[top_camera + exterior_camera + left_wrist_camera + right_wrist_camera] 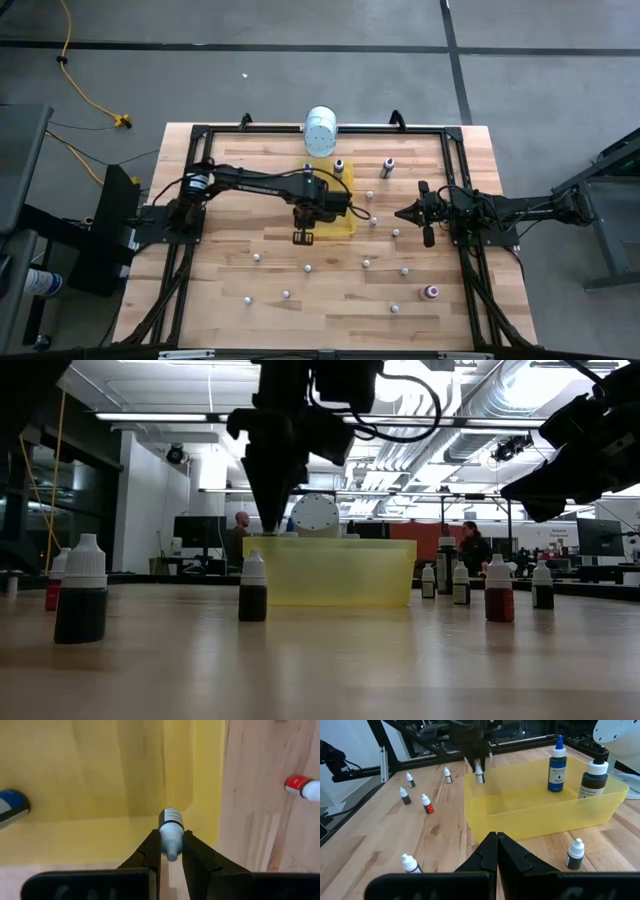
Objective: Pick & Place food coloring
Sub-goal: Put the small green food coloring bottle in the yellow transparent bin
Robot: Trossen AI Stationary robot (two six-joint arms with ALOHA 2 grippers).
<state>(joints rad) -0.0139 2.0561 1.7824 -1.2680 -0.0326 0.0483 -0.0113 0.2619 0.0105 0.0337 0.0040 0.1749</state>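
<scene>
A: where's the left gripper at? 
B: left arm's stretched out toward the middle of the bench, wrist pointing straight down, fingers pinched on a tiny bottle by its cap end.
A: and the right gripper?
B: parked over the right side, arm low and level, fingers pressed together, nothing in them.

Two dark jointed arms; black cables looped along links; tapered black jaws.
</scene>
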